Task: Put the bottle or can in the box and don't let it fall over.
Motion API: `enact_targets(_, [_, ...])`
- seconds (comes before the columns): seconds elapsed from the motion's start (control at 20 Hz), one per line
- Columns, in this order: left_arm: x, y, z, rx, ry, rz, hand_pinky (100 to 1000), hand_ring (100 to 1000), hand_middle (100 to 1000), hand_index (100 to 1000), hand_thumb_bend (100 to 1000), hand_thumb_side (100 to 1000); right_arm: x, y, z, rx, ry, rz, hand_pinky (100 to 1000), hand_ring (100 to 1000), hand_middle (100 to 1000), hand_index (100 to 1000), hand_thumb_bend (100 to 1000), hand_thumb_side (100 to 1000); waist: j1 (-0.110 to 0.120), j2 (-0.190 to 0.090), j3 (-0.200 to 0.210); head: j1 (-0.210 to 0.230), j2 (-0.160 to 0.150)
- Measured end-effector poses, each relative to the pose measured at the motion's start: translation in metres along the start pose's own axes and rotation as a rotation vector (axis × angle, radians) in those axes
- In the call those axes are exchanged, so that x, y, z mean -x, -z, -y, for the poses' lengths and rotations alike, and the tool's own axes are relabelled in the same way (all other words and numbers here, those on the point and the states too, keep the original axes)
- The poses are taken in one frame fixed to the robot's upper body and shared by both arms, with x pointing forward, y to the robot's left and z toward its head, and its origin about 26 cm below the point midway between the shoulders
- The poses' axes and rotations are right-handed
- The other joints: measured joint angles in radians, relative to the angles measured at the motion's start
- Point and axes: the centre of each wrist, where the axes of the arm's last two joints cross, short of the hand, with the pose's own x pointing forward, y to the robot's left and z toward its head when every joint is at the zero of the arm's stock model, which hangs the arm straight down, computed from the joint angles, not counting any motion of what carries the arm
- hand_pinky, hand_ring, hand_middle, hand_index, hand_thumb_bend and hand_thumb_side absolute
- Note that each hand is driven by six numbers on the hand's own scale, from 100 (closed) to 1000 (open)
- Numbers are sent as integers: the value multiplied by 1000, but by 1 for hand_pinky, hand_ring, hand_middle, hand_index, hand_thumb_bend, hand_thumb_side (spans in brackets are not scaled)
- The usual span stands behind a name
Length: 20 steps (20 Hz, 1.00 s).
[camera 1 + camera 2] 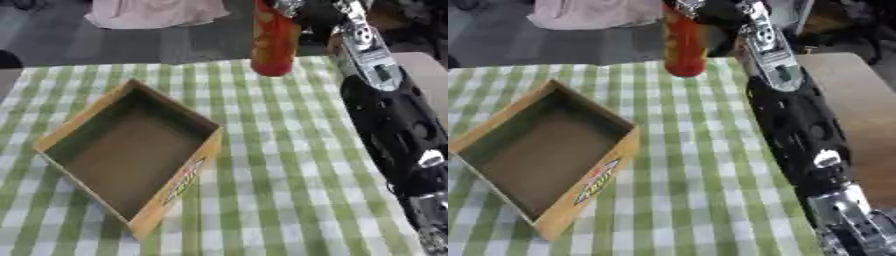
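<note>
Cardboard box (pixel 131 150) lay open-topped on the left half of the green-checked table (pixel 280 175), turned askew, one corner toward the near edge; its inside held nothing visible. Red bottle (pixel 274 40) was held upright in the air by the right hand, its base over the cloth, its top cut off by the picture's upper border. Right hand (pixel 302 11) was on the bottle's upper part, largely cropped and blurred, so its finger posture could not be told. The black right arm (pixel 794 120) ran along the table's right edge.
</note>
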Motion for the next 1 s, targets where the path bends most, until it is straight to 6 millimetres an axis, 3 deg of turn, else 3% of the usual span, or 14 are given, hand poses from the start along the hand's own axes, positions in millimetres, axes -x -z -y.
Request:
enact_targets(0.6, [0, 0, 0, 3, -3, -2, 1000, 609, 834, 742, 100, 668, 14, 8, -54, 31, 9, -23, 100, 363, 649, 204, 189, 100, -14, -6, 29, -37, 21])
enact_targets(1.0, [0, 1, 1, 4, -5, -3, 1000, 608, 834, 742, 100, 668, 24, 5, -75, 80, 26, -45, 100, 390, 696, 228, 183, 100, -19, -11, 39, -51, 36])
